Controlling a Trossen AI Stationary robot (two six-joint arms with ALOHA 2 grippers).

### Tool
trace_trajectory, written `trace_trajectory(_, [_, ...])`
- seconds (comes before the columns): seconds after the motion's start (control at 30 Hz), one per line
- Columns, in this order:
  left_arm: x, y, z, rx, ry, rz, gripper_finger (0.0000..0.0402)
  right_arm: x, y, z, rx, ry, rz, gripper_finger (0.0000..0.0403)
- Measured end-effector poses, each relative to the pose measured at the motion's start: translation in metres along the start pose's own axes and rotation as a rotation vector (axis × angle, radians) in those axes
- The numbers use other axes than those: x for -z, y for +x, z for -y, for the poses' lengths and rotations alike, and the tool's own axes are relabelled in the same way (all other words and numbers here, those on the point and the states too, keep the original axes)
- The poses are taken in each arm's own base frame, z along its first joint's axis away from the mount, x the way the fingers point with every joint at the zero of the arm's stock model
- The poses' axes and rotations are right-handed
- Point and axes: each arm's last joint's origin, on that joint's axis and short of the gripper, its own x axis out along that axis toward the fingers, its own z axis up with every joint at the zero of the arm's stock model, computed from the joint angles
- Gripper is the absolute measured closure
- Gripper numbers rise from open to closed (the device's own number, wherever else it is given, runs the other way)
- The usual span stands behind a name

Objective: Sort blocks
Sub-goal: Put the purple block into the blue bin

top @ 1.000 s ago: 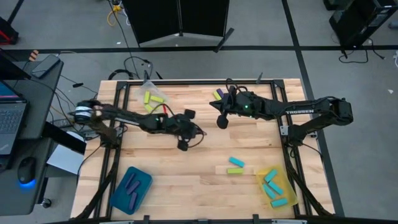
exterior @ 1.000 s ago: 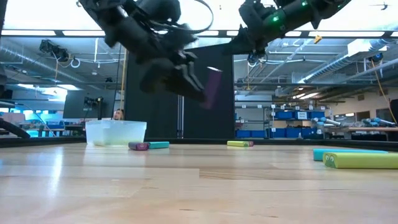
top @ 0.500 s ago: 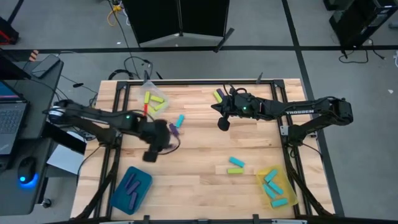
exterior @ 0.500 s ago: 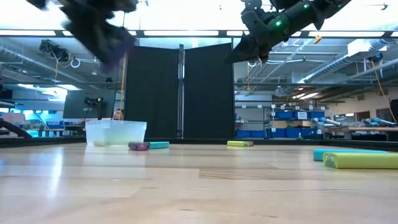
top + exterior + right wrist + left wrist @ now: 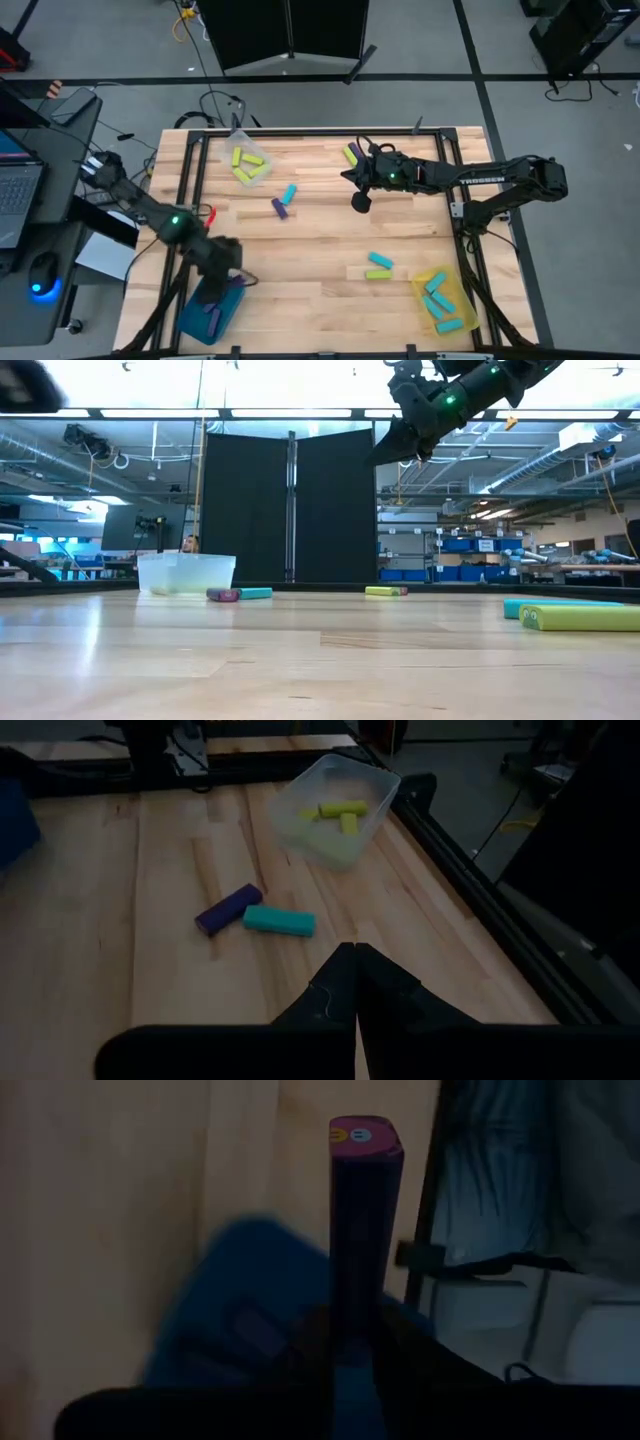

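Purple block [image 5: 365, 1260] with pink end, teal tray [image 5: 212, 305], yellow-green blocks [image 5: 338, 812], cyan block [image 5: 279, 921].

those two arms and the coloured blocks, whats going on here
The robot is sorting blocks by colour into trays. The left gripper holds a purple block above the teal tray, which already has purple blocks in it. The right gripper hangs shut and empty over the far side, near a loose purple block and cyan block.
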Motion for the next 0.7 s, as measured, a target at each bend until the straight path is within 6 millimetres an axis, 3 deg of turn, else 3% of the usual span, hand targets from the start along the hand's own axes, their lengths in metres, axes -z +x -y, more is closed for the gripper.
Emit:
trace_trajectory(0.3, [0.045, 0.052, 0.007, 0.034, -0.222, -0.002, 0.0350, 0.000, 0.000, 0.000, -0.007, -0.022, -0.004, 0.0392])
trace_trajectory(0.43, [0.062, 0.071, -0.002, 0.016, -0.305, 0.005, 0.0350, 0.000, 0.000, 0.000, -0.007, -0.022, -0.004, 0.0392])
trace_trajectory(0.7, [0.069, 0.082, -0.014, -0.002, -0.343, -0.010, 0.0339, 0.000, 0.000, 0.000, -0.007, -0.021, 0.001, 0.0392])
